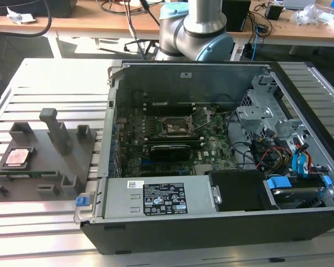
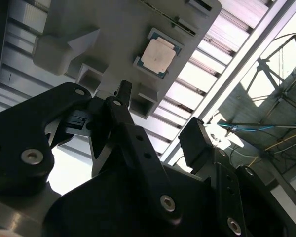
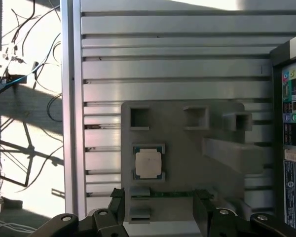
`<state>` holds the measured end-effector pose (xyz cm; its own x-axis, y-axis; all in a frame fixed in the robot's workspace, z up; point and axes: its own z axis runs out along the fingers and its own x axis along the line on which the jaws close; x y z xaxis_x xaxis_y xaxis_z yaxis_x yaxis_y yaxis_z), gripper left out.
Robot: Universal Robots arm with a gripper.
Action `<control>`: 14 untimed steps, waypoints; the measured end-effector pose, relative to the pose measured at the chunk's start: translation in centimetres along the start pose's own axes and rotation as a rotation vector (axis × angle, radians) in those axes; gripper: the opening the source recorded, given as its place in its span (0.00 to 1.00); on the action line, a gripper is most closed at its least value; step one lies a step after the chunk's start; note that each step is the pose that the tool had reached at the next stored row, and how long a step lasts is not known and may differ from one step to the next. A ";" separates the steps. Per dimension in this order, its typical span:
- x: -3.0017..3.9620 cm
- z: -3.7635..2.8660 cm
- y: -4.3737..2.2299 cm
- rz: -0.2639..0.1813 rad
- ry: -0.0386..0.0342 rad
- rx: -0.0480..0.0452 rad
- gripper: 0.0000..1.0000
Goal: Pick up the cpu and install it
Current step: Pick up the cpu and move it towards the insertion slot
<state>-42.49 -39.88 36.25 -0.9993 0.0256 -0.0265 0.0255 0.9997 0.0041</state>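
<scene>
Cpu [image 1: 18, 157] lies flat in recess of grey holder [image 1: 42, 156], on exterior view's left of case [image 1: 211, 222], untouched. Gripper [image 2: 158, 112] hangs above it, jaws apart, empty. Chip probably light, stiff, thin, fragile underneath. Best held by opposite edges.

A silver tubular arm [image 1: 207, 11] is seen at twelve o'clock in the exterior view, joined to rounded grey joint housings [image 1: 181, 34] that are capped in pale blue. The gripper [image 2: 160, 118] is built of matte black angular links, which are studded with round silver screws [image 2: 32, 157]. One finger is finished with a flat, rectangular black pad [image 2: 195, 140].
</scene>
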 end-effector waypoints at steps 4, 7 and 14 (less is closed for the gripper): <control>0.01 0.46 0.00 0.000 0.0000 0.0000 0.66; 0.02 0.68 0.00 0.000 0.0000 0.0000 0.66; 0.03 1.18 -0.01 0.000 -0.0001 -0.0001 0.66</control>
<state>-42.49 -39.89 35.07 -0.9993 0.0256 -0.0266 0.0255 0.9997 0.0042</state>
